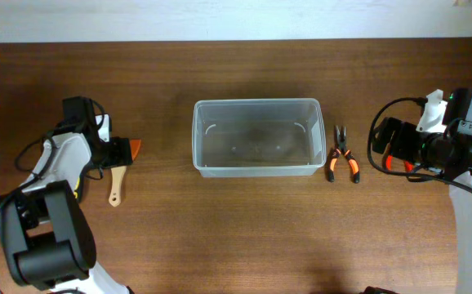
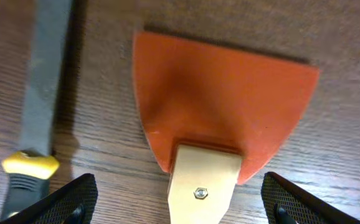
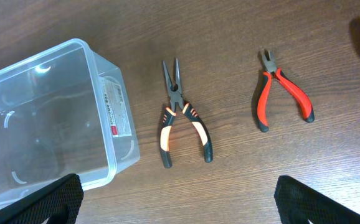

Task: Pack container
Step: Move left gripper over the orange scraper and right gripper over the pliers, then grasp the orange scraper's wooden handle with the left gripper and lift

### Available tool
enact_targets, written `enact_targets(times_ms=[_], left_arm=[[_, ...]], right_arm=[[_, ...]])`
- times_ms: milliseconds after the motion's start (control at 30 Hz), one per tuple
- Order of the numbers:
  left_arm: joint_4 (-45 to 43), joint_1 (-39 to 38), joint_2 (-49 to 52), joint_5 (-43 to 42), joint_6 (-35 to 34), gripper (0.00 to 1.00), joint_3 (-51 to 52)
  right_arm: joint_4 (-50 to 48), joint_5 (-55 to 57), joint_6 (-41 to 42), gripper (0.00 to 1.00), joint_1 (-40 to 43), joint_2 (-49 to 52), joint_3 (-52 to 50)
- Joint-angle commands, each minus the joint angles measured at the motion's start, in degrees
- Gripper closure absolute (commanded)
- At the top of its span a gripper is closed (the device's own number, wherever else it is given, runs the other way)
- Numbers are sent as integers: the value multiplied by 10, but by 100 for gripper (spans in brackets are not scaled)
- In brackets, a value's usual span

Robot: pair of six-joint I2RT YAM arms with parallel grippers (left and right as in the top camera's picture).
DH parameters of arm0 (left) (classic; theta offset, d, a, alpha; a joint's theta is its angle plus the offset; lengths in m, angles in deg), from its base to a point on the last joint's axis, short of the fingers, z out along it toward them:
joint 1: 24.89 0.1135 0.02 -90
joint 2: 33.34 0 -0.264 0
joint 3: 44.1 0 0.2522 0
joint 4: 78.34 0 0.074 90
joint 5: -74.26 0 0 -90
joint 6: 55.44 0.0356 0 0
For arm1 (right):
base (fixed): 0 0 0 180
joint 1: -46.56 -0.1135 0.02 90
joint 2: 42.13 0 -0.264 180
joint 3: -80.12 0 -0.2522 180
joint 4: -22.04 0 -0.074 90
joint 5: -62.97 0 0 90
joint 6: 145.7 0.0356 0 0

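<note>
The left claw (image 2: 186,202) gapes wide over the orange scraper (image 2: 223,106), with a file (image 2: 43,81) beside it. The clear container (image 1: 256,171) stands empty at the middle of the table (image 1: 236,245). To its right lie needle-nose pliers (image 3: 181,118) and red cutters (image 3: 283,93). The right claw (image 3: 180,205) is wide too, holding nothing. Packing looks unstarted.

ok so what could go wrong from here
1. The left gripper sits open astride the handle of the scraper, which lies flat; the fingers may slip off.
2. The file lies close beside it and might get nudged.
3. The long-nose pliers and red cutters lie near each other before the open right gripper; grabbing one may bump the other.
</note>
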Motion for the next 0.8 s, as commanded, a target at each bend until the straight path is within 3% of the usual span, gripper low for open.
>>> enact_targets(times_ms=[0,767], left_arm=[[9,-5,10,-7,-5,8,-9],[33,-11,28,-17,10,10,-9]], right_arm=[[2,-9,1,1,2,3,9],[2,-9,1,1,2,3,9]])
